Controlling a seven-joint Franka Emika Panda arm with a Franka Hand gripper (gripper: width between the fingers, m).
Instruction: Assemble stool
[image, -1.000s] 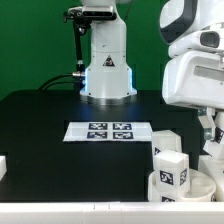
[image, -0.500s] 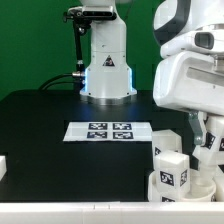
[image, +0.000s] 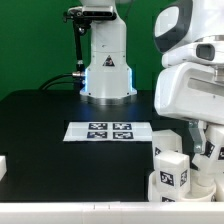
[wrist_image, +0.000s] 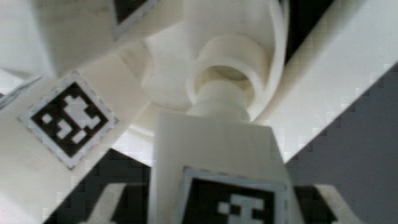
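Note:
The stool's round white seat (image: 190, 188) lies at the table's front corner on the exterior view's right. A chunky white leg (image: 168, 152) with a square end stands on it, above a tag. My gripper (image: 205, 150) hangs right beside that leg, over the seat. In the wrist view my gripper (wrist_image: 228, 205) is shut on another tagged white leg (wrist_image: 214, 150). Its far end meets a round socket (wrist_image: 228, 75) in the seat's underside. The standing leg (wrist_image: 71, 110) shows its tag alongside. Whether the held leg is seated in the socket I cannot tell.
The marker board (image: 108, 130) lies flat in the middle of the black table. The robot's white base (image: 105, 65) stands behind it. A small white part (image: 3, 166) sits at the exterior view's left edge. The white table border runs along the front.
The arm's bulky hand has shifted toward the exterior view's left and slightly down above the seat. The gripper stays shut on the leg; the seat and standing leg have not moved.

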